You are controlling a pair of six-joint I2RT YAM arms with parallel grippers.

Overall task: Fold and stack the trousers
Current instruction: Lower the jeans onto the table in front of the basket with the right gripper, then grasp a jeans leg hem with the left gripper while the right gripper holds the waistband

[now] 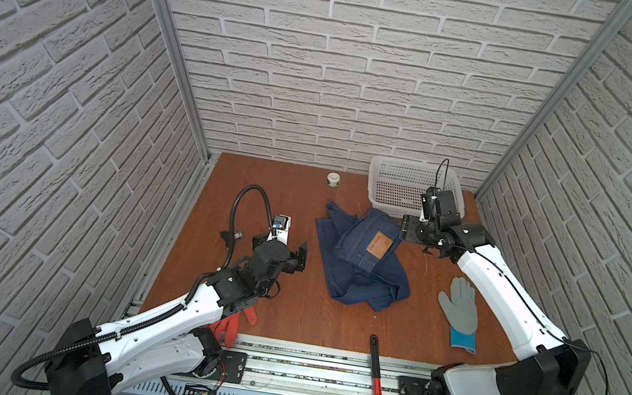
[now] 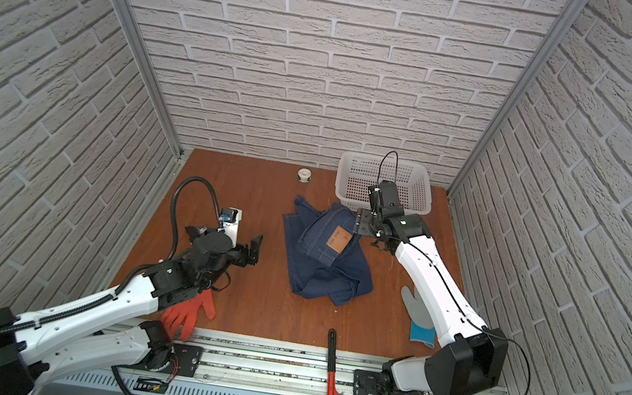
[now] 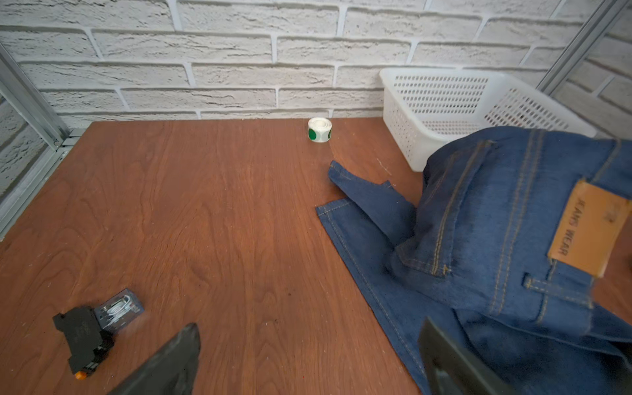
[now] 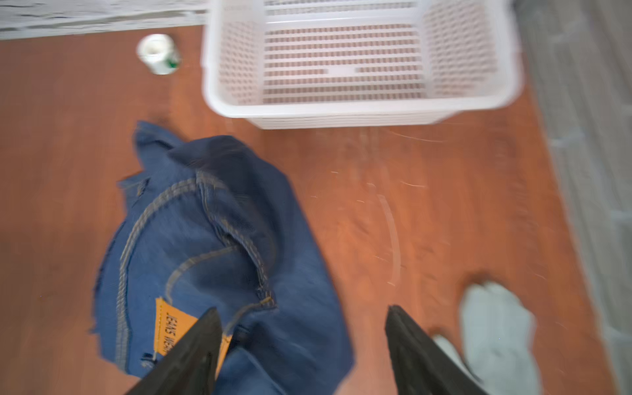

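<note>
R gripper: jaws apart, nothing held, hovering at waistband edge of jeans. L gripper: fully open, empty, just beside leg edge. Jeans lie rumpled, part-folded, btwn both grippers, leather patch up. Judged: denim soft but weighty, drapes, won't slip. Best pinch at thick waistband seam or hem corners.

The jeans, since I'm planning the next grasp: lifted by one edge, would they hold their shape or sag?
Probably floppy: the jeans lie in soft, rumpled layers, so a lifted edge would likely drape and unfold. Likely not slippery: the denim looks coarse, with raised stitching. Perhaps heavyish for cloth, judging by the thick seams.
</note>
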